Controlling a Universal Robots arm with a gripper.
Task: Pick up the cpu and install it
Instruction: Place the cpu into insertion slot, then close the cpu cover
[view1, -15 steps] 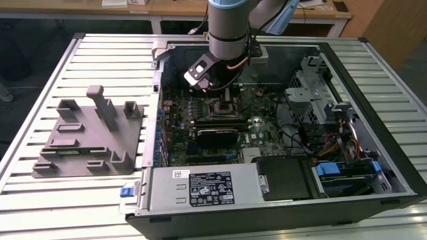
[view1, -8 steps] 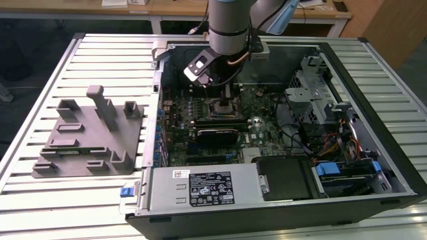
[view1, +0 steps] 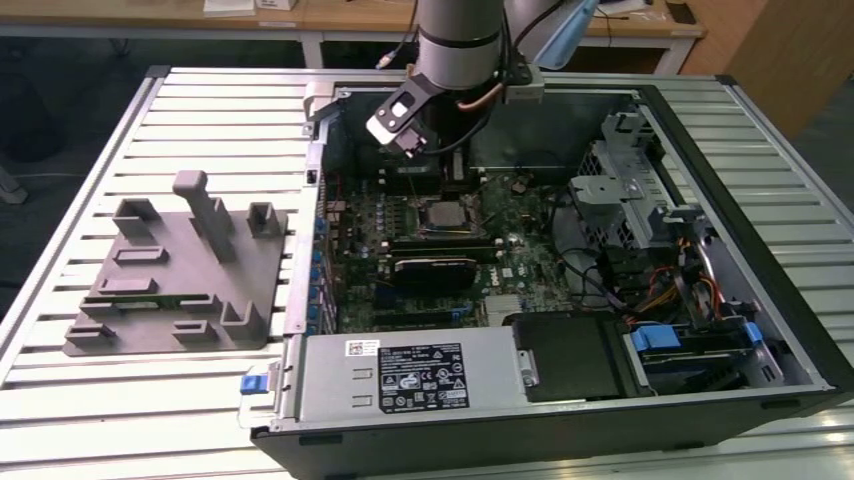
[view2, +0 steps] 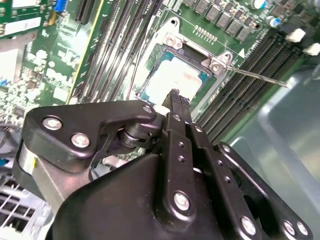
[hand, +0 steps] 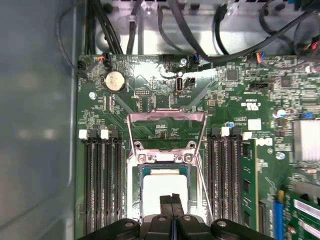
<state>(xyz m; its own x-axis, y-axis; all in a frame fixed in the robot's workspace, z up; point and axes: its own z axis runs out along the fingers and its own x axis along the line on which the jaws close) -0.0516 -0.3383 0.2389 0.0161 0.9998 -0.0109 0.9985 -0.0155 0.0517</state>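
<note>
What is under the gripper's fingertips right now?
The cpu, lying in the open socket. The shut gripper covers part of its silver top, so contact can't be judged.

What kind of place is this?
Probably a robotics lab bench for PC assembly: an open case lies on a slatted metal table, a grey fixture beside it, wooden desks behind.

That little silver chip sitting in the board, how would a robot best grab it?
Probably by two opposite edges of its silver top, coming straight down from above. The cpu lies flat in its socket, with memory slots on both sides, so a sideways approach looks blocked.
</note>
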